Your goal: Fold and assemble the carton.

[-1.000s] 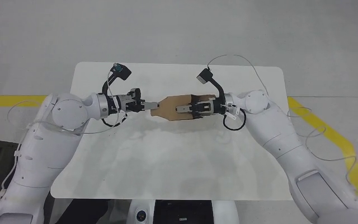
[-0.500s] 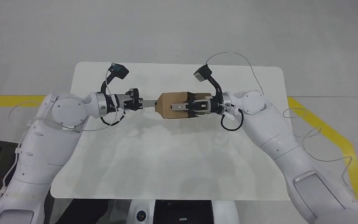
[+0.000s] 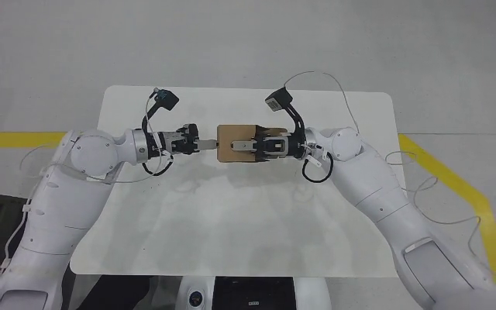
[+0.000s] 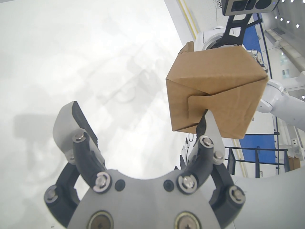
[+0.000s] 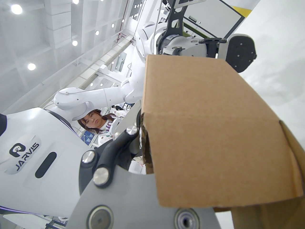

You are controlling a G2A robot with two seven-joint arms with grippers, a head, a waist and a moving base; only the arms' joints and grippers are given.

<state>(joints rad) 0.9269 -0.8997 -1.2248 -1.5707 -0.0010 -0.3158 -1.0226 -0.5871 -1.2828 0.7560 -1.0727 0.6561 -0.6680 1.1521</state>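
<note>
- Carton (image 3: pixel 235 143): brown cardboard, held in the air above the white table (image 3: pixel 232 232). Its long axis runs straight along the line between the two grippers.
- Right gripper (image 3: pixel 252 145): at the carton's open end, closed on the carton. One finger (image 5: pixel 129 125) lies along the outside of a wall, and the other is hidden behind the cardboard.
- Left gripper (image 4: pixel 140 113): at the carton's opposite, folded end, fingers spread wide and holding nothing.
- One left fingertip (image 4: pixel 206 120) touches the folded end at the seam where the flaps overlap. The other pad (image 4: pixel 78 117) stands well apart from the carton, over bare table.
- Key relation: the folded end faces the left fingers head-on, so a push along the carton's long axis would drive it against the right gripper's hold.
- Judgement: the end flaps look closed but not pressed flat, since a slit shows at the overlap. The left arm is the one placed to seat them.
- Around the carton: only the two wrist cameras (image 3: pixel 167 98) on their stalks. Nothing stands between the left fingers and the carton.
- Risk (judged): an off-centre push could twist the carton in the right grip.
</note>
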